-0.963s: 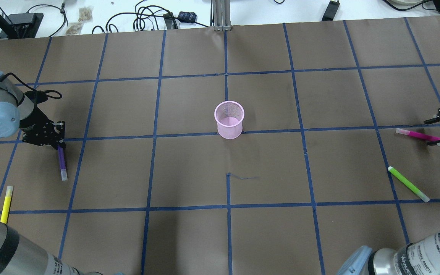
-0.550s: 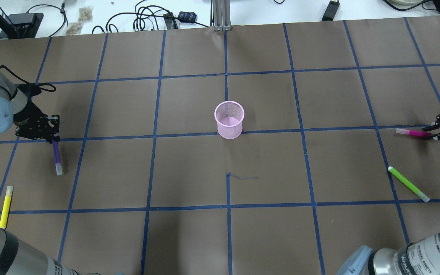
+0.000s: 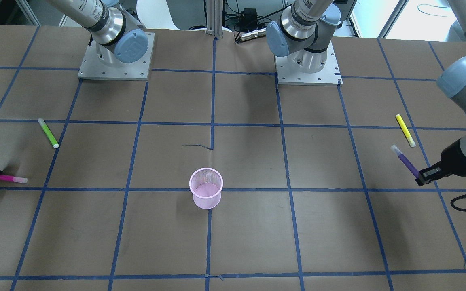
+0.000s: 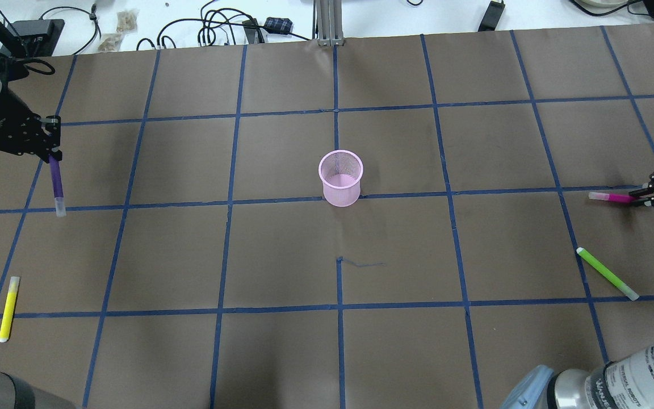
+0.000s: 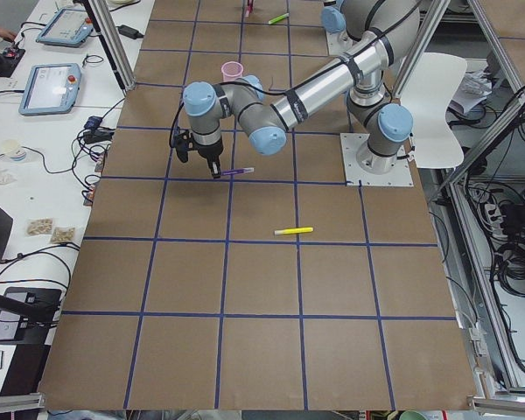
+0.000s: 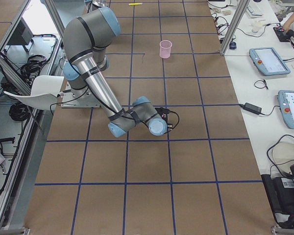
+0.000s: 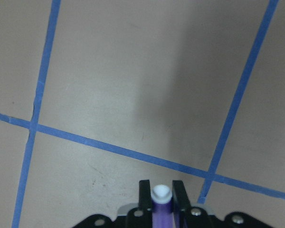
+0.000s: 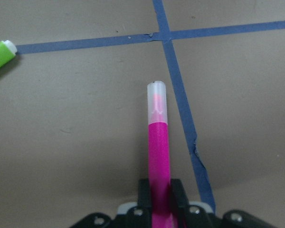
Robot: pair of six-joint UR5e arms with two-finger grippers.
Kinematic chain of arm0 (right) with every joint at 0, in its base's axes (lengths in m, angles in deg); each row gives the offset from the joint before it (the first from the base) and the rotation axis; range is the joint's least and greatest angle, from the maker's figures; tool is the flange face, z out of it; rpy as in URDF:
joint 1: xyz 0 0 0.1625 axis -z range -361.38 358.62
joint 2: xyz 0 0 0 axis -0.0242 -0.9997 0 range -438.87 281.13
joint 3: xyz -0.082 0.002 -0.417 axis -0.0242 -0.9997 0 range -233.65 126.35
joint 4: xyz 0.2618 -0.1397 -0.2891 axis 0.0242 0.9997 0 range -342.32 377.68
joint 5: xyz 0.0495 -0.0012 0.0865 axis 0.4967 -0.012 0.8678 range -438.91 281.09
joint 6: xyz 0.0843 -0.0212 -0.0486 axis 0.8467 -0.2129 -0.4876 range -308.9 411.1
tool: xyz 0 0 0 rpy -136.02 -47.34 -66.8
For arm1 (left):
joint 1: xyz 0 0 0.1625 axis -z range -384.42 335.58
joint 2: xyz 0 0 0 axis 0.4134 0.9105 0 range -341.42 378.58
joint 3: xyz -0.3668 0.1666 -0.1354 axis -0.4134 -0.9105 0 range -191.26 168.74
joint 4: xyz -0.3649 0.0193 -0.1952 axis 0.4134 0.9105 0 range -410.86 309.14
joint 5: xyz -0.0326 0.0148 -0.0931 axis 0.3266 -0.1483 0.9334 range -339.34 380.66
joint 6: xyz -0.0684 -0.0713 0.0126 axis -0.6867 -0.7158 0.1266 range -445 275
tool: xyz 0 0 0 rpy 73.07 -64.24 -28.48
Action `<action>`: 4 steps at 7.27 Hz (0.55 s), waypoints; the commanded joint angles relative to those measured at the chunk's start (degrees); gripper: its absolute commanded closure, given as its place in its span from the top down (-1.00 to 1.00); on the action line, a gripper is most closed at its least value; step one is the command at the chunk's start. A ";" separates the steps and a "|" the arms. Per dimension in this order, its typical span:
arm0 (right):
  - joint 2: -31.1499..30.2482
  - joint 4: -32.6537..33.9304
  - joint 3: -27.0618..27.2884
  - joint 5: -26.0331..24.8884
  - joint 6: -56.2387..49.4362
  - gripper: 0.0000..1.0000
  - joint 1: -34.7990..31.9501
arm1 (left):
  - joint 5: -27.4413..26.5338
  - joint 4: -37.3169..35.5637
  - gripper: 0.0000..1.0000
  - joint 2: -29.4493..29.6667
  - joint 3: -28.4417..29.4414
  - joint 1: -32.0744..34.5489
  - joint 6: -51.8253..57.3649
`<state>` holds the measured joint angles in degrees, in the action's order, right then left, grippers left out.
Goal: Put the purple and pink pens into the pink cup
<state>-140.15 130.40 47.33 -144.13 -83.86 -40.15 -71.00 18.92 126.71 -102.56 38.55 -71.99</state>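
The pink mesh cup stands upright at the table's middle and also shows in the front view. My left gripper is shut on the purple pen and holds it above the table at the far left. The pen sticks out level toward the robot. The left wrist view shows its white end between the fingers. My right gripper is shut on one end of the pink pen at the table's right edge, low over the paper. The right wrist view shows that pen pointing forward.
A green pen lies near the right gripper, toward the robot. A yellow pen lies at the near left. Blue tape lines grid the brown paper. Cables and small devices lie beyond the far edge.
My left gripper has lifted the purple pen and carried it away from the robot and outward. My right gripper, open around the pink pen a second ago, has shut on it.
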 commanded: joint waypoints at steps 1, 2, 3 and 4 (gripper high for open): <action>-4.78 -0.48 -0.17 0.19 6.19 -1.00 -2.53 | 0.69 0.35 -1.00 -2.13 0.42 2.15 -0.17; -8.12 -0.48 -0.17 -0.33 6.89 -1.00 -6.03 | 0.95 0.35 -1.00 -2.31 0.42 2.33 -0.17; -11.72 -0.91 -0.08 -3.47 8.21 -1.00 -11.02 | 1.04 0.35 -1.00 -2.31 0.33 2.42 -0.17; -13.93 -0.83 -0.08 -8.81 12.31 -1.00 -18.38 | 0.78 0.35 -1.00 -2.48 0.25 2.50 -0.17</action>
<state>-150.54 129.67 47.21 -147.68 -75.37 -50.57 -70.09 19.27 124.42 -102.22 40.90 -72.16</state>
